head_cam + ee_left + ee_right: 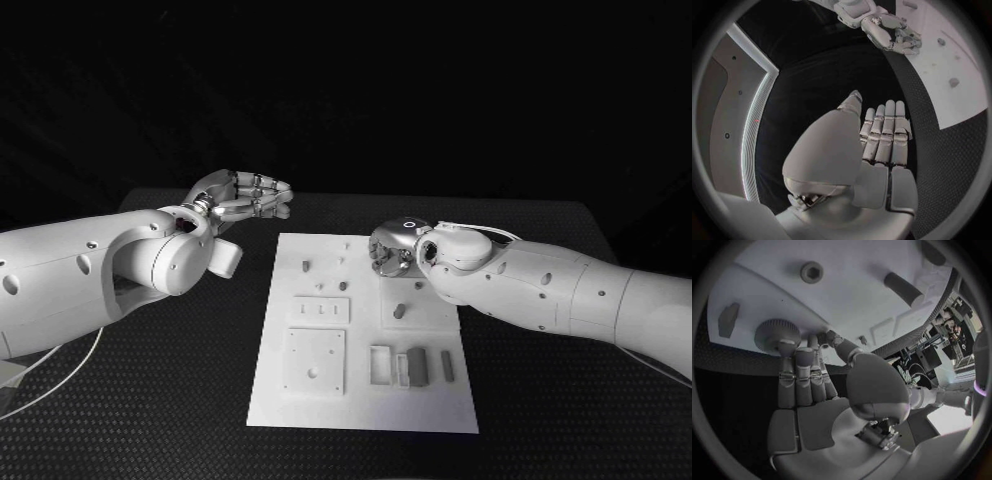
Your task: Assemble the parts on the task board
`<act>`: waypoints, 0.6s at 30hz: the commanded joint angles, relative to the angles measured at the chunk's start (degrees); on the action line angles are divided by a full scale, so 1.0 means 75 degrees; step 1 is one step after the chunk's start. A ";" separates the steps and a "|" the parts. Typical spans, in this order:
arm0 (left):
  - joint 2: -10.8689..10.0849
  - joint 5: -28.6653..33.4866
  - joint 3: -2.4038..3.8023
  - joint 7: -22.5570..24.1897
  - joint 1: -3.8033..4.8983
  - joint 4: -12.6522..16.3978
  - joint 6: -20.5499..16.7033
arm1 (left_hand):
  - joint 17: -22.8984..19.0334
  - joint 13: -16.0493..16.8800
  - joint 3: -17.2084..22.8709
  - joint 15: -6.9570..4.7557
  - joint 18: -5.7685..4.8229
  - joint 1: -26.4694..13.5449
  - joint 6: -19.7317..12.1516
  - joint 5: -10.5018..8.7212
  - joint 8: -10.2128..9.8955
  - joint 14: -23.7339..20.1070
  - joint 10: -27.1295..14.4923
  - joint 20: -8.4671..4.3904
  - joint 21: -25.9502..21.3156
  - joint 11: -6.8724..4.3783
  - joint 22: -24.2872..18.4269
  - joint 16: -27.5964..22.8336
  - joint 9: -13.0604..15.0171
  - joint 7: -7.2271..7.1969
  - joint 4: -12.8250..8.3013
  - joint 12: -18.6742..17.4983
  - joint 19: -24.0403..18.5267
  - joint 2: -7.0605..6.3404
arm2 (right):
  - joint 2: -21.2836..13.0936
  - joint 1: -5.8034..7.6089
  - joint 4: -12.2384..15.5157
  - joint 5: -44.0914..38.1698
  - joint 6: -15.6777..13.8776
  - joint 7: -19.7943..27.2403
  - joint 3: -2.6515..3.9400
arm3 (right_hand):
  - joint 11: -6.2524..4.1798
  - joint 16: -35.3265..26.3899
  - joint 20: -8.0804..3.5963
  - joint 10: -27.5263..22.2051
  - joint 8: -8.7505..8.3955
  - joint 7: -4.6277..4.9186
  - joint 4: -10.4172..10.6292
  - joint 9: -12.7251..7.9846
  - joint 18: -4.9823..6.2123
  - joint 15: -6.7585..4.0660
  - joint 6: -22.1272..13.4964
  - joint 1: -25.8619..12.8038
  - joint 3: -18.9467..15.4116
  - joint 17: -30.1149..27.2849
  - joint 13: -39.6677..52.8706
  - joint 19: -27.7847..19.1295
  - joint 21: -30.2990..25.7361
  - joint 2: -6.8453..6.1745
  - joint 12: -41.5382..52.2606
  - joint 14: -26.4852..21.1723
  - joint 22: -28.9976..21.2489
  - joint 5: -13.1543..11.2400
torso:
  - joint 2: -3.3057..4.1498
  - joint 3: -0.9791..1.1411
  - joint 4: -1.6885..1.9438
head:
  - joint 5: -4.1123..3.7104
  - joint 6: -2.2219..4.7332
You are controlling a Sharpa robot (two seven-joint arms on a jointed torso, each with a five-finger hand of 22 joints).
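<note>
Right hand (pixel 392 250) is about to pinch a round knob (pixel 777 333) on the task board (pixel 361 400), left hand (pixel 242 196) open; a slip could drop it.

A black bench (pixel 173 400) sits under everything. Its top looks bumpy, with lots of tiny dots (pixel 954 165). Behind the bench it is all dark. A thin pale cable (pixel 58 385) curves over its near left corner.

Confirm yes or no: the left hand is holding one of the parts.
No. The left hand hovers with its fingers curled and together over the black table, with nothing in it, beside the task board.
</note>
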 commanded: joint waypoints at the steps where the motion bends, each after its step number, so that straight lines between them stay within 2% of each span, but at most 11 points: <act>1: 0.0013 0.0001 0.0008 0.0037 0.0015 0.0008 0.0044 | 0.0014 -0.0009 -0.0009 -0.0027 -0.0050 -0.0070 -0.0011 -0.0034 -0.0039 -0.0020 -0.0008 -0.0007 -0.0025 0.0040 -0.0007 -0.0028 -0.0009 0.0181 -0.0005 -0.0032 -0.0040 -0.0001 | 0.0002 -0.0097 -0.0018 -0.0132 0.0256 -0.0064 -0.0059 | 0.0080 0.0058 -0.0056 -0.0082 0.0051 -0.0021 -0.0004 0.0016 0.0537 -0.0017 0.0075 -0.0063 0.0068 0.0007 -0.0034 0.0016 0.0059 0.0022 -0.0028 0.0054 0.0184 0.0021 | 0.0020 -0.0008 -0.0006 | -0.0004 -0.0024; 4: 0.0011 0.0001 0.0008 0.0035 0.0015 -0.0006 0.0046 | 0.0015 -0.0009 -0.0007 -0.0028 -0.0049 -0.0072 -0.0011 -0.0034 -0.0040 -0.0017 -0.0007 -0.0008 -0.0025 0.0040 -0.0007 -0.0028 -0.0009 0.0181 -0.0005 -0.0033 -0.0038 -0.0001 | -0.0008 -0.0102 0.0003 -0.0179 0.0228 -0.0063 -0.0059 | 0.0057 0.0094 -0.0071 -0.0020 0.0083 -0.0046 -0.0019 0.0040 0.0537 -0.0038 0.0128 -0.0049 0.0096 0.0013 -0.0018 0.0024 0.0092 0.0049 -0.0002 0.0064 0.0186 0.0021 | 0.0026 -0.0007 -0.0011 | -0.0002 -0.0025; 12: 0.0011 0.0001 0.0007 0.0035 0.0015 -0.0017 0.0055 | 0.0019 -0.0009 -0.0002 -0.0031 -0.0048 -0.0074 -0.0010 -0.0035 -0.0040 -0.0009 -0.0005 -0.0010 -0.0024 0.0039 -0.0007 -0.0027 -0.0011 0.0180 -0.0006 -0.0036 -0.0032 0.0002 | 0.0015 -0.0113 0.0021 -0.0355 0.0156 -0.0122 -0.0059 | -0.0122 0.0389 -0.0128 0.0446 0.0303 -0.0233 -0.0052 0.0193 0.0537 -0.0210 0.0542 0.0088 0.0168 0.0104 0.0102 0.0098 0.0384 0.0235 0.0175 0.0125 0.0199 0.0020 | 0.0040 -0.0008 -0.0003 | -0.0011 -0.0009; 18: 0.0003 0.0001 0.0007 0.0027 0.0015 -0.0012 0.0055 | 0.0021 -0.0009 0.0001 -0.0033 -0.0048 -0.0075 -0.0009 -0.0035 -0.0041 -0.0005 -0.0002 -0.0011 -0.0023 0.0039 -0.0007 -0.0027 -0.0011 0.0180 -0.0007 -0.0036 -0.0029 0.0002 | 0.0043 -0.0116 0.0015 -0.0428 0.0185 -0.0144 -0.0059 | -0.0173 0.0454 -0.0133 0.0570 0.0348 -0.0286 -0.0053 0.0238 0.0537 -0.0261 0.0659 0.0094 0.0182 0.0108 0.0135 0.0101 0.0481 0.0295 0.0204 0.0134 0.0194 0.0022 | 0.0054 -0.0007 -0.0006 | -0.0012 0.0002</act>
